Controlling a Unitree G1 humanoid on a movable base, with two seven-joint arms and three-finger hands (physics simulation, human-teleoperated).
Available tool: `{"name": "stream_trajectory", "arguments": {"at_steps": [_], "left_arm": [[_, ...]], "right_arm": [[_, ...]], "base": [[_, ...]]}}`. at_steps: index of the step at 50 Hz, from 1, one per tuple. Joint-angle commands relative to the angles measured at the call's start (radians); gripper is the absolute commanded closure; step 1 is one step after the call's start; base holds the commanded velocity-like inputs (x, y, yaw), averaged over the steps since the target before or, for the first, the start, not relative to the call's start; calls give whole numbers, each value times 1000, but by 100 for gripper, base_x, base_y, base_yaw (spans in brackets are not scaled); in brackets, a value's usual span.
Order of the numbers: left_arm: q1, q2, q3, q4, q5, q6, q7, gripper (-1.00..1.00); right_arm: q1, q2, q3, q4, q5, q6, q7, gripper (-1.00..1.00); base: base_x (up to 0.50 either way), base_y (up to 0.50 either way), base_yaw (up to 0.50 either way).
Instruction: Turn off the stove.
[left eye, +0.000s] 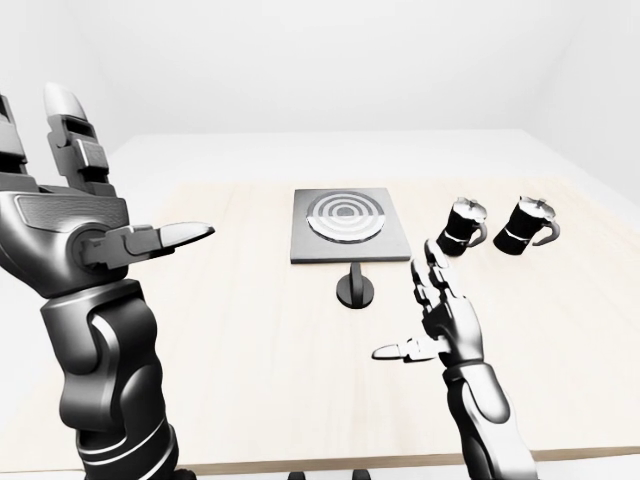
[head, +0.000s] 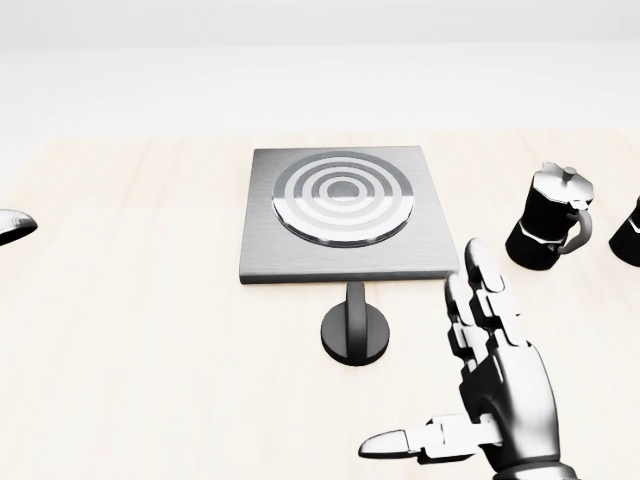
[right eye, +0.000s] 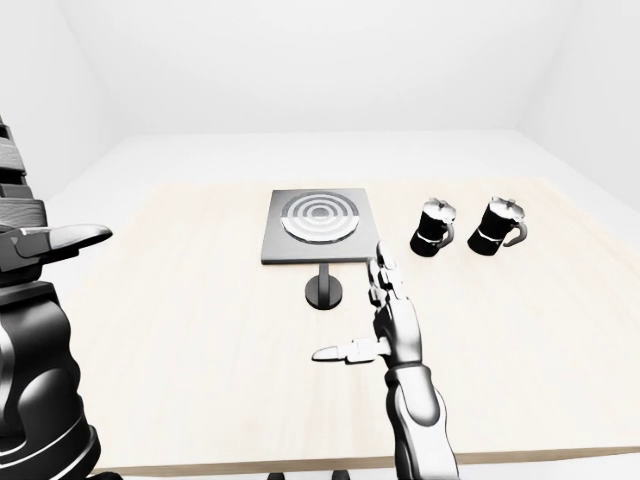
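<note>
Square grey stove (head: 345, 215) with a ringed round burner, lying flat near the middle of a pale wooden bench (head: 150, 350). Just below its lower edge in the head view, a dark round knob (head: 356, 333) on a short stem joined to the stove; apparently the control to be turned. To the right of the stove, two black moka pots: a nearer pot (head: 548, 218) and a farther pot (left eye: 527, 224), side by side and well apart from the knob. Right hand (head: 480, 375) raised over the bench, down and to the right of the knob, near it but not touching; fingers stretched upward and spread, thumb pointing left, nothing held. Left hand (left eye: 90, 215) lifted high at the left of the left-eye view, well apart from the stove; fingers extended and apart, thumb pointing right, also holding nothing. No glow or other sign on the burner to tell on from off. Judged from this layout, task barely begun: knob untouched, reach only partly made. Still to do: bringing the right hand onto the knob, closing the fingers around it, and twisting it to the off position.
</note>
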Motion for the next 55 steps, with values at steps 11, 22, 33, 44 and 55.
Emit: {"name": "stream_trajectory", "arguments": {"at_steps": [11, 22, 33, 44, 55], "left_arm": [[-14, 12, 8, 2, -10, 0, 9, -100], [-14, 16, 12, 3, -14, 0, 10, -100], [-10, 20, 17, 1, -15, 0, 11, -100], [-13, 20, 16, -3, -17, 0, 13, -100], [-15, 24, 20, 1, -19, 0, 14, -100]], "right_arm": [[-52, -3, 76, 144, -59, 0, 33, -100], [-60, -2, 79, 162, -59, 0, 35, -100], [-53, -2, 73, 202, -62, 0, 41, -100], [-69, 1, 74, 237, -68, 0, 41, -100], [-89, 2, 69, 257, -72, 0, 45, -100]], "base": [[0, 0, 0], [0, 0, 0], [0, 0, 0], [0, 0, 0], [0, 0, 0]]}}
